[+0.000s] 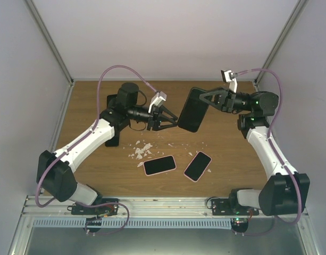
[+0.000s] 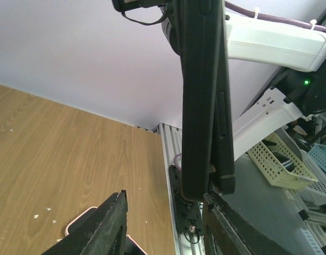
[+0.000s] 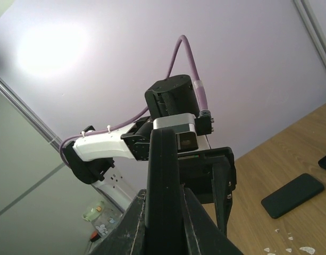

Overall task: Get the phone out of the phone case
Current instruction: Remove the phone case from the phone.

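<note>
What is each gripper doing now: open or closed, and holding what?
Left gripper: open, empty, fingertips at the edge of the black phone.
Right gripper: closed, holding the black phone.

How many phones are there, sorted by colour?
Black phone, held up off the table: 1
Pink-edged phones, lying flat on the table: 2
Black phones, lying flat on the table: 2
Total: 5
</note>
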